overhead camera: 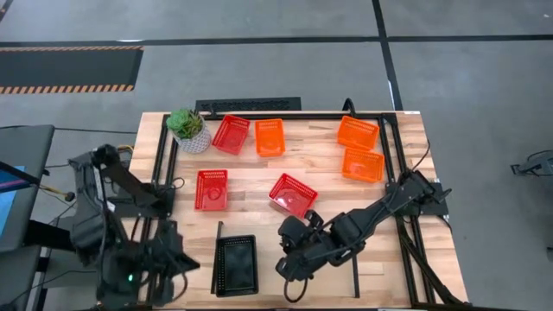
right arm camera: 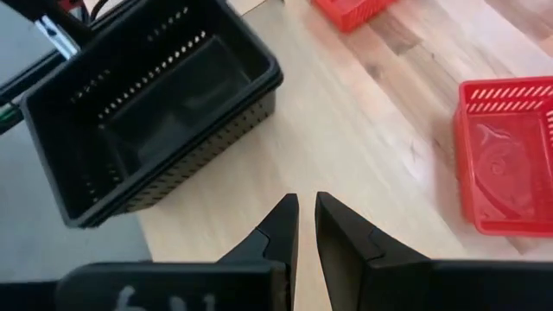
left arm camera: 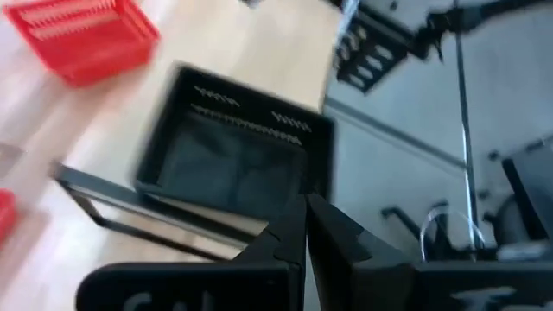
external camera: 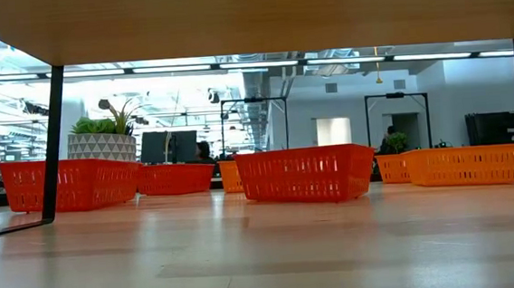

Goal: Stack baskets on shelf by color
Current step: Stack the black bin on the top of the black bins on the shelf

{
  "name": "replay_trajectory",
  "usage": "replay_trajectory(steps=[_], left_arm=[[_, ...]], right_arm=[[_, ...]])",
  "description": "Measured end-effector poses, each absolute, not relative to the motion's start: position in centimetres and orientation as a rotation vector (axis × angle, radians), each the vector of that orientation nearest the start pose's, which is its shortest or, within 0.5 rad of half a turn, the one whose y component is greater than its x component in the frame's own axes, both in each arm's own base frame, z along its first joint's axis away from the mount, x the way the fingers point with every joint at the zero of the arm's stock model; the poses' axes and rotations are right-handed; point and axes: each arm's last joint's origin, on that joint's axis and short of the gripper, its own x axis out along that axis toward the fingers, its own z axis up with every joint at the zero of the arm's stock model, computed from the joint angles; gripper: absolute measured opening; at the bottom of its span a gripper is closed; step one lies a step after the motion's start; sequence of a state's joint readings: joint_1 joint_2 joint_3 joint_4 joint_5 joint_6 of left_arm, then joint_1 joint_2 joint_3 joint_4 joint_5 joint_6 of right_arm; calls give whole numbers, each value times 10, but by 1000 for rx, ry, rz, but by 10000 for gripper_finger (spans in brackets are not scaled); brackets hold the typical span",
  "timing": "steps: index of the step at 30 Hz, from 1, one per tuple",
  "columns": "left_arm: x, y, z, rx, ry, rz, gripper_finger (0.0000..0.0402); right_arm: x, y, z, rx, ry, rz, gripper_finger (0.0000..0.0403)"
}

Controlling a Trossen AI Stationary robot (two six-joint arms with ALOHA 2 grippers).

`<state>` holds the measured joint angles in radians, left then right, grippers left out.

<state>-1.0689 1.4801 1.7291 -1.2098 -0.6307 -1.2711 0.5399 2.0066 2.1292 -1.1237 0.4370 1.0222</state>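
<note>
Black baskets (overhead camera: 236,263), nested as a stack, stand at the left end of the shelf (overhead camera: 302,285) by the table's near edge, next to its left rail (overhead camera: 216,259). They also show in both wrist views (left arm camera: 233,155) (right arm camera: 155,104). Three red baskets (overhead camera: 231,134) (overhead camera: 212,189) (overhead camera: 293,194) and three orange ones (overhead camera: 270,136) (overhead camera: 358,133) (overhead camera: 363,164) sit apart on the table. My left gripper (overhead camera: 177,263) (left arm camera: 304,216) hovers left of the black stack, shut. My right gripper (overhead camera: 289,259) (right arm camera: 304,212) hovers right of it, fingers shut to a narrow slit, holding nothing.
A potted plant (overhead camera: 188,130) stands at the far left, beside a red basket. The large black tube frame (overhead camera: 393,155) runs along the table's sides. The shelf's right rail (overhead camera: 354,276) lies near my right arm. The low view shows baskets (external camera: 306,172) under the shelf board (external camera: 248,17).
</note>
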Motion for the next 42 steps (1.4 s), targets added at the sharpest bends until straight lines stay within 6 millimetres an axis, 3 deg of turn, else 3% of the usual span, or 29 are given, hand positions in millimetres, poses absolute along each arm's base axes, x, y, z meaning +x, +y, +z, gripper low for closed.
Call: replay_trajectory(steps=[9,20,30,36,42], left_arm=[[145,-261,403,-411,824,-71,0],[148,-284,390,-241,788,-143,0],[190,-322,347,-248,765,-84,0],[219,-330,324,-291,770,-26,0],[227,-331,315,-355,802,14,0]], right_arm=[[365,199,358,502,816,-343,62],[366,216,357,550,803,-250,62],[365,229,354,526,785,-199,62],[365,228,353,452,801,-176,62],[362,230,352,405,825,-161,62]])
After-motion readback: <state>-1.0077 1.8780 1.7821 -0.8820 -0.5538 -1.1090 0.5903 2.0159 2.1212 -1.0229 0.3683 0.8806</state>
